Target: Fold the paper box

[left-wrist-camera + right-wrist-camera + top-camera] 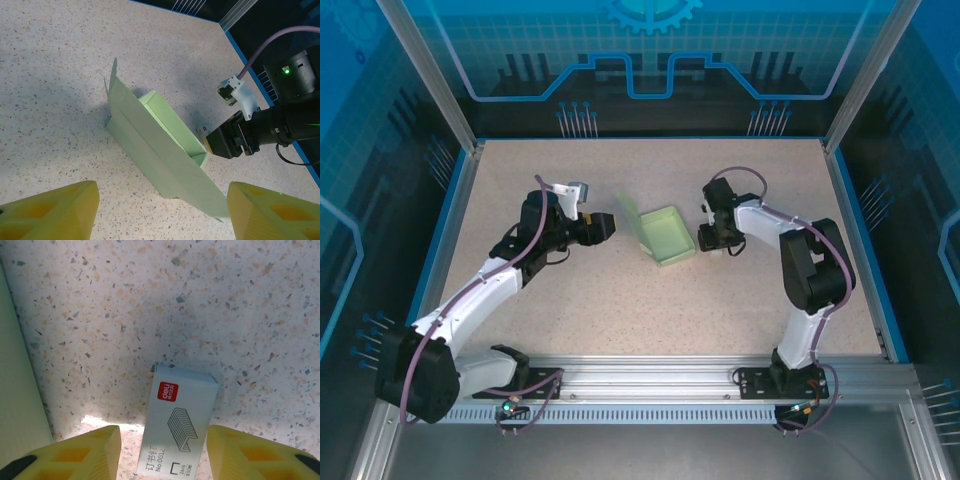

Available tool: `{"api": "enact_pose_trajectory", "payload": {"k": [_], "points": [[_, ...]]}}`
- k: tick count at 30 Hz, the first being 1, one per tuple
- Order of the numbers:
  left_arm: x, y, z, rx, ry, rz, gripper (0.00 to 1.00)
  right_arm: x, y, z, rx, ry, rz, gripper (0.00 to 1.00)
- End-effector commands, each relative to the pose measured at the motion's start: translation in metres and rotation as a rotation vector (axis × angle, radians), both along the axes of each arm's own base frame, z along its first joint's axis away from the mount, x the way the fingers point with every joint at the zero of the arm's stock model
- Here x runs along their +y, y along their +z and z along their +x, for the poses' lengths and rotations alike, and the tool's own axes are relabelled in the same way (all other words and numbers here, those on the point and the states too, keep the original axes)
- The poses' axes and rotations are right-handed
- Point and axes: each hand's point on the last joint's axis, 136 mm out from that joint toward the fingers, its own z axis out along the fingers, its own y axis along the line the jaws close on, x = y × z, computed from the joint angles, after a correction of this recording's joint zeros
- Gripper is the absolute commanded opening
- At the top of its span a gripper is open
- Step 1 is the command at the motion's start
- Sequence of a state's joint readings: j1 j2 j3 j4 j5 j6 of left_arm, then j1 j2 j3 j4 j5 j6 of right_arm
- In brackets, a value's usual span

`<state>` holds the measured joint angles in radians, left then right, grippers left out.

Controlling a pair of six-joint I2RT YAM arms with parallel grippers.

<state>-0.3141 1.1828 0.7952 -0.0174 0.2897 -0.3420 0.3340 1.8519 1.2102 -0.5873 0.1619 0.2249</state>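
Two grippers face each other across the paper box (160, 150), which rests on the speckled table (620, 320) between them.

On the left gripper (607, 228), the fingers (60, 212) are released and spread wide, with nothing clamped between them. The box's lid panel (145, 125) stands directly ahead of the fingertips, raised and tilted, with its long free edge uppermost. The lower corner of the lid panel lies well below the fingertips, not touching them. Beyond the lid panel, the tray (175, 125) lies open, its thin walls upright. Bare table extends ahead of the other fingertip and past the far end of the lid panel, up to the blue rim (235, 47).

On the right gripper (164, 432), the fingers (250, 452) stand apart and straddle a small white staple box (180, 410) lying flat on the table. A strip of table separates the staple box from one finger. The other finger sits at the staple box's edge, and whether it touches cannot be determined. The pale green wall of the paper box runs just outside the finger with the gap. Ahead of the fingertips, past the staple box's far edge, the table surface is unobstructed.
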Motion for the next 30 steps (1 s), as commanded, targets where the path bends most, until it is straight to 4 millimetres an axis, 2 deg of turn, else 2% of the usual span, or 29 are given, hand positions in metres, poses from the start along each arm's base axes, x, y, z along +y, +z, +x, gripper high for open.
{"api": "enact_pose_trajectory", "payload": {"k": [1,10,15,19,21,25,28,30], "points": [[-0.002,0.01,-0.003,-0.026,-0.022,-0.029,0.7,0.002,-0.002,-0.001,0.027,0.008,-0.022,0.48],[-0.003,0.007,-0.006,-0.023,-0.026,-0.032,0.7,-0.003,-0.009,-0.002,0.063,-0.013,-0.033,0.47],[-0.002,0.004,-0.006,-0.019,-0.024,-0.03,0.7,-0.002,-0.01,-0.001,0.069,-0.009,-0.033,0.4],[-0.001,0.002,-0.007,-0.016,-0.023,-0.021,0.7,-0.003,0.003,0.001,0.028,0.006,-0.044,0.35],[0.001,0.001,-0.007,-0.016,-0.013,-0.014,0.7,0.004,0.019,0.002,-0.024,0.037,-0.027,0.34],[0.01,0.0,-0.008,-0.026,0.031,0.006,0.7,0.036,0.057,0.001,-0.13,0.133,0.015,0.34],[0.016,0.0,-0.007,-0.029,0.065,0.012,0.7,0.061,0.072,0.0,-0.16,0.188,0.047,0.34],[0.019,0.0,-0.008,-0.027,0.075,0.013,0.7,0.077,0.073,0.0,-0.155,0.217,0.063,0.34]]}}
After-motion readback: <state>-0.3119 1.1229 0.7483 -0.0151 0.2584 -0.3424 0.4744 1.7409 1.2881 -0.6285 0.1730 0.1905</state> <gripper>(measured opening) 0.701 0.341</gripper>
